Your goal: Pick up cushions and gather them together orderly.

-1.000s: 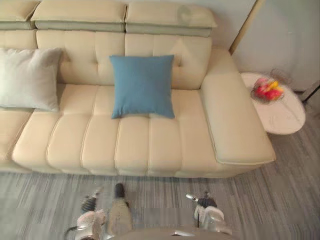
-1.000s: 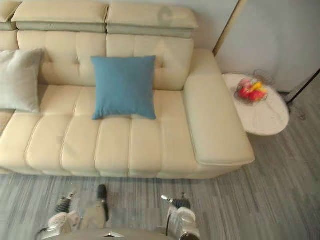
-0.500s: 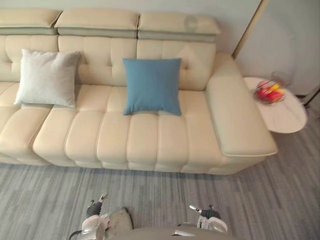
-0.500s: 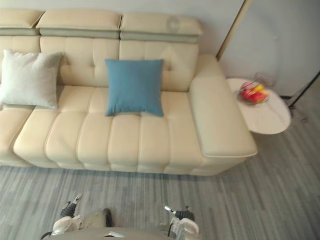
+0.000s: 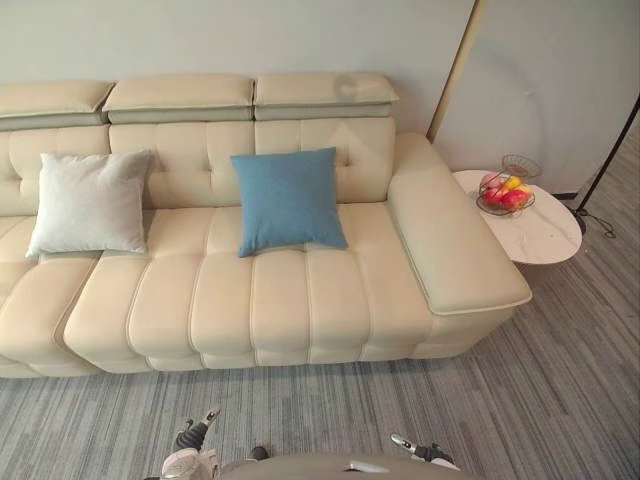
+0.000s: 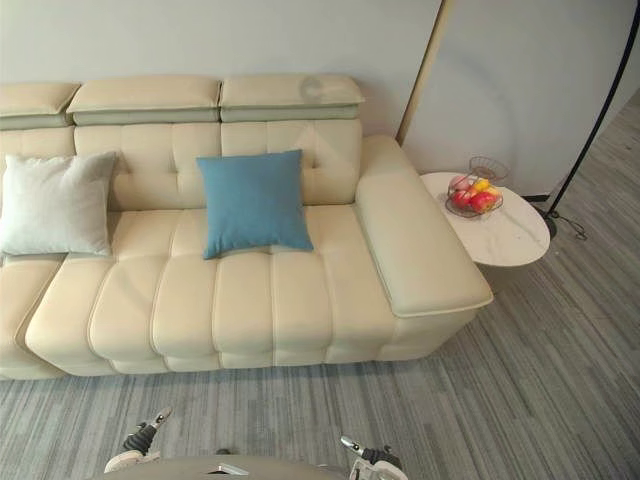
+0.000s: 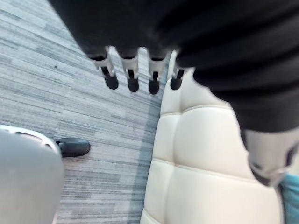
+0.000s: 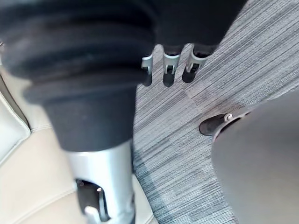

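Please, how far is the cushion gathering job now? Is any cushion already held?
Done: nothing yet. The blue cushion and the pale grey cushion lean apart on the sofa. In hand: nothing; the left robot hand and right robot hand hang open above the floor. Left: pick both up and place them together.

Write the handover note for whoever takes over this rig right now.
Left hand: open, empty, hanging over the floor by the sofa front.
Right hand: open, empty, also low by the sofa.
Blue cushion leans on the sofa back near the middle; white cushion leans further to the robot's left, with a gap between them.
Done: nothing picked up yet.
To do: lift one cushion and set it neatly beside the other.
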Available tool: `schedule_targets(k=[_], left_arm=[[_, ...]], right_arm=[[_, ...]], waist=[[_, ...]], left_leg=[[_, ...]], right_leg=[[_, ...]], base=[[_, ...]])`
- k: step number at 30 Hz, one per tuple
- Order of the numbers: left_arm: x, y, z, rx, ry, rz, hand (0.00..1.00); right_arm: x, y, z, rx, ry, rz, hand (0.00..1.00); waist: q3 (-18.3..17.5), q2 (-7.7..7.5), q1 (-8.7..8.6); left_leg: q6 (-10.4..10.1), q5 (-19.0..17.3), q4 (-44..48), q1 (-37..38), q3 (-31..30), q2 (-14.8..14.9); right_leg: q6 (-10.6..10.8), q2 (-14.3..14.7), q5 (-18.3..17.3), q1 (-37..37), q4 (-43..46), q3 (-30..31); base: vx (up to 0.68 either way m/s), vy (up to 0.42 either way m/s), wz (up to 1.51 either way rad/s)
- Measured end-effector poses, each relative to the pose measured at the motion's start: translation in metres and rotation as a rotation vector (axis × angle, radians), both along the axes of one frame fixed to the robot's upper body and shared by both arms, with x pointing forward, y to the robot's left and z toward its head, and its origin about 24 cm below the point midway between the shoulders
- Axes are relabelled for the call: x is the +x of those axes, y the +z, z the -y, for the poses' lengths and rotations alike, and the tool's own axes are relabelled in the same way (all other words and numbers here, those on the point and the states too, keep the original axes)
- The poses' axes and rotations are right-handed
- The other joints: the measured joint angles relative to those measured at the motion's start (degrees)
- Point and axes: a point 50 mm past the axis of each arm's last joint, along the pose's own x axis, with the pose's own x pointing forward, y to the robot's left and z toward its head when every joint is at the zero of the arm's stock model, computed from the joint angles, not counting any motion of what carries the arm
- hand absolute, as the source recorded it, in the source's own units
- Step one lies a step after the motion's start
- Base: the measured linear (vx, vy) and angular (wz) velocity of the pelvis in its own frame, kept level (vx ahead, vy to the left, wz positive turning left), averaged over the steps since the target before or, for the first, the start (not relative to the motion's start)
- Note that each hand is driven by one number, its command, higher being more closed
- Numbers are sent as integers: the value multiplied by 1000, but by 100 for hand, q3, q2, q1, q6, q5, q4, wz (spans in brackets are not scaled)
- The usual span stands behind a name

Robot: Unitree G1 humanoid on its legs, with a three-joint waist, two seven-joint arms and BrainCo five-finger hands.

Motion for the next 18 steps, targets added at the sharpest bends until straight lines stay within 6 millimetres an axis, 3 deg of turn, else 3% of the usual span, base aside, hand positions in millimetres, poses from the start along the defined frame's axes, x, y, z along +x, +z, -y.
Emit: schedule_targets(k=[1,18], left_arm=[[-1,0,-6,14,-24,-17,0],[-1,0,-7,15,-25,-16,0]], right_arm=[[9,2,6,-10,15,4,0],[9,2,6,-10,15,3,0]], waist=[[129,32,-113],[133,22,-103]], left_leg=[[-34,-123,-1,263,-119,-17],[-33,-123,0,263,-135,-18]], right_leg=[[15,18,47,359,-261,19],[27,17,54,363,-269,-1]], base=[[0,0,0],[0,0,0]])
